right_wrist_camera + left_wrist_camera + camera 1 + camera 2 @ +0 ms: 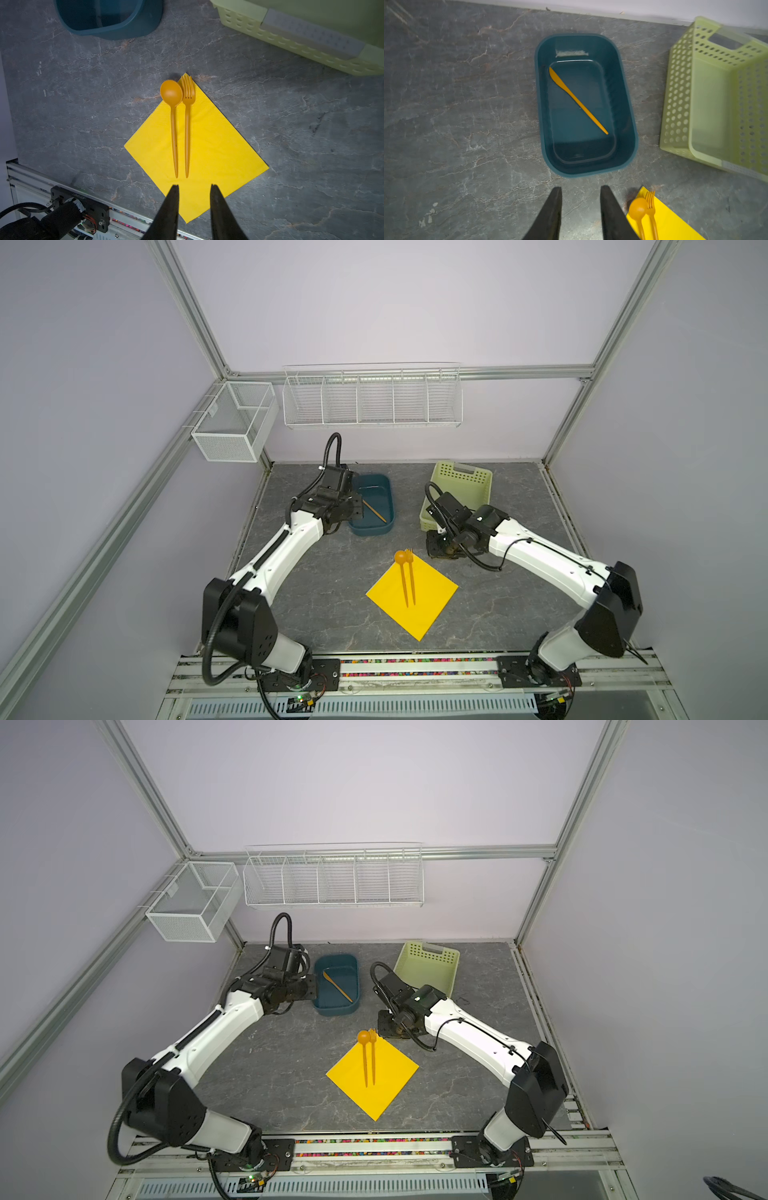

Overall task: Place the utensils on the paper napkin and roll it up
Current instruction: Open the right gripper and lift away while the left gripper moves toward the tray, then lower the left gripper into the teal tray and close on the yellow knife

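Step in hand: fetching the knife (577, 99), last of three pieces, judging by the layout.
Knife: lies flat and slantwise on the floor of the blue tub (626, 104), near the table's (62, 104) back edge, left of the middle.
Left claw (581, 188): released, fingers apart, nothing between; hangs beside the tub, short of the knife.
Right claw (195, 185): released, empty; hangs between the green basket (679, 93) and the napkin (218, 149).
Napkin: flat, set cornerwise, mid-table toward the front edge.
Spoon (173, 128) and fork (187, 128): side by side on the napkin, parallel, heads at its far corner; spoon bowl partly off the paper.
Doing it well: come down inside the tub clear of the walls; turn the wrist to set the fingers astride the thin handle; pinch near mid-length to avoid tipping; lift straight above the rim; lay down parallel beside the fork on the bare paper, without nudging the other two or dragging the sheet.
Risk: slim flat handle on a smooth floor, likely to skate away from the fingertips; light tub, likely to shift if bumped.
Writing: none readable; pale strip on the basket wall blank or too blurred; tiny print on a black plate at the front edge too small.
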